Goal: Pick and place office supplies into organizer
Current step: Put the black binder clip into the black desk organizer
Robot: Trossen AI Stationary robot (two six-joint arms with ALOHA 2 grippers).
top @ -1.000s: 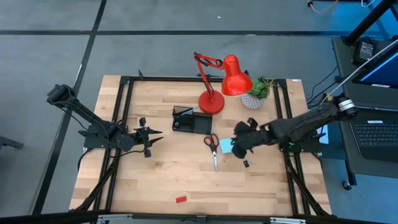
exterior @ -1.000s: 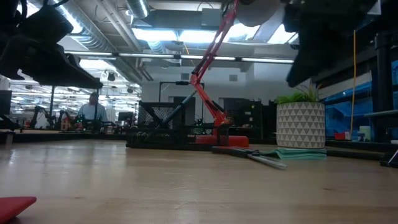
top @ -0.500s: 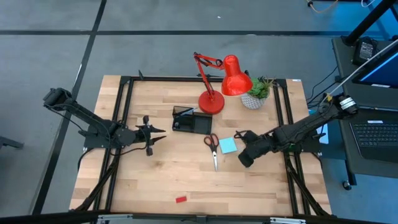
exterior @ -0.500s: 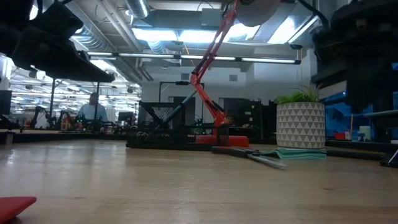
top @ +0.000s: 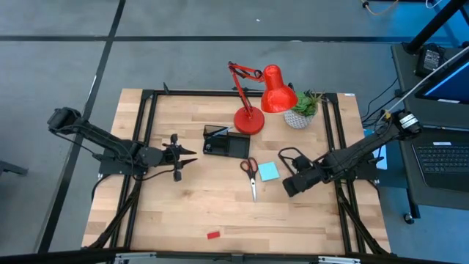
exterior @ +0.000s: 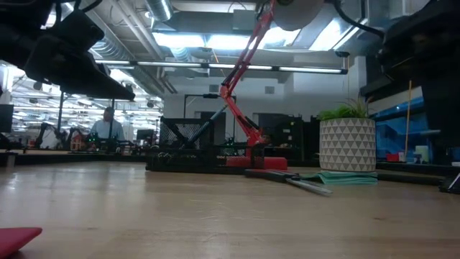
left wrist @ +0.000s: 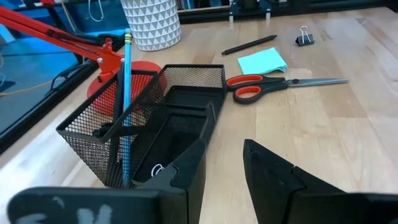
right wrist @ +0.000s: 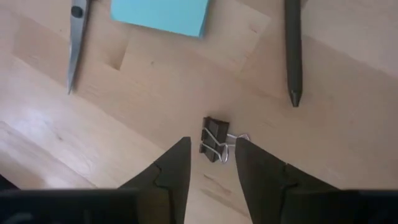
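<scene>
Approach to the binder clip, right arm

We judge the pick is about to begin: the right gripper hangs over the binder clip at the frame's lower centre, fingers parted and empty, with the sticky pad and a pen above. Next we must descend and close squarely on the clip. The organizer sits upper centre; the left gripper waits beside it, released.
</scene>
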